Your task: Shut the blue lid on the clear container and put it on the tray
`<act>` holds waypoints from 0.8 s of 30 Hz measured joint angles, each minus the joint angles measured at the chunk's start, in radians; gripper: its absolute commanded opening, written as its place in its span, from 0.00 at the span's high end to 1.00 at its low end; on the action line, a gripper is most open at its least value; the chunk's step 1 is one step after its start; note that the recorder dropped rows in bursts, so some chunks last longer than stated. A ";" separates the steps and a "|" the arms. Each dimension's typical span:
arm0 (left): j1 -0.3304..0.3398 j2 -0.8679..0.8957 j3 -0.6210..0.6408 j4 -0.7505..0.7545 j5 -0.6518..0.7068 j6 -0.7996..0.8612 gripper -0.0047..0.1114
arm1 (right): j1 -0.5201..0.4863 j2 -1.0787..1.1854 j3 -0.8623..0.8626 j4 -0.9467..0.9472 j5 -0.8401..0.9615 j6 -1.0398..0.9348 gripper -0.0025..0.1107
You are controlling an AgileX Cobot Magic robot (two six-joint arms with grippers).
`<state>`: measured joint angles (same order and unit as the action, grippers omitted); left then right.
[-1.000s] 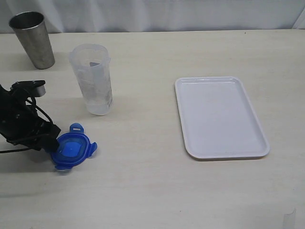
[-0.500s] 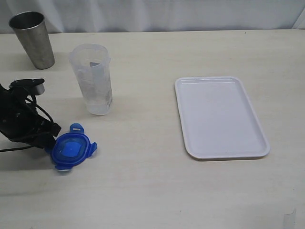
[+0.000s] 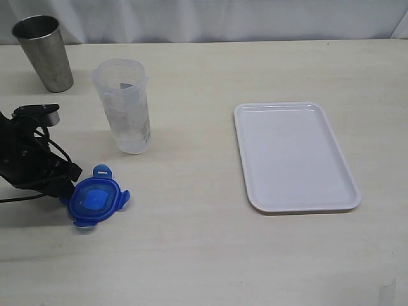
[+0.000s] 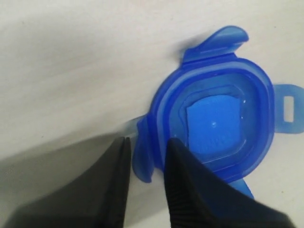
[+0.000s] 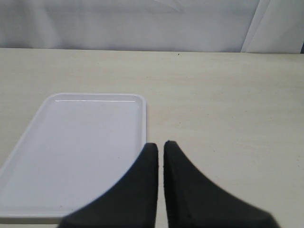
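Fingers of the left gripper (image 4: 148,142) stand part open around one flap of the lid (image 3: 95,199), and the upright container (image 3: 124,108) stands near, beyond the lid.

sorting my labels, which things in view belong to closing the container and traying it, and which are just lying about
For the job: blue lid, clear container, tray, left gripper at the lid's flap.
Just lying about: metal cup, upright, apart from the container.

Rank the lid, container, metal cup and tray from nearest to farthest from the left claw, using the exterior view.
1. Lid, at the left claw.
2. Container, behind the lid.
3. Metal cup, back-left corner.
4. Tray, far right.
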<state>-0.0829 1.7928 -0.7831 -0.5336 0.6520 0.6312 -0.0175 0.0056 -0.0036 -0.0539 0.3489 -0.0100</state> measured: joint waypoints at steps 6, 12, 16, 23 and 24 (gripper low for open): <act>0.000 0.036 0.000 -0.002 0.004 0.000 0.75 | 0.000 0.000 0.000 0.000 0.000 0.000 0.94; 0.000 0.038 0.000 -0.006 0.004 0.000 0.80 | 0.000 0.000 0.000 0.000 0.000 0.000 0.94; 0.000 0.038 0.000 -0.049 0.008 0.012 0.96 | 0.000 0.000 0.000 0.000 0.000 0.000 0.94; 0.000 0.038 0.000 -0.062 0.011 0.025 0.96 | 0.000 0.000 0.000 0.000 0.000 0.000 0.94; 0.000 0.038 0.000 -0.062 0.011 0.025 0.96 | 0.000 0.000 0.000 0.000 0.000 0.000 0.94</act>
<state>-0.0829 1.8305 -0.7831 -0.5958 0.6633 0.6562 -0.0175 0.0056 -0.0036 -0.0539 0.3489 -0.0100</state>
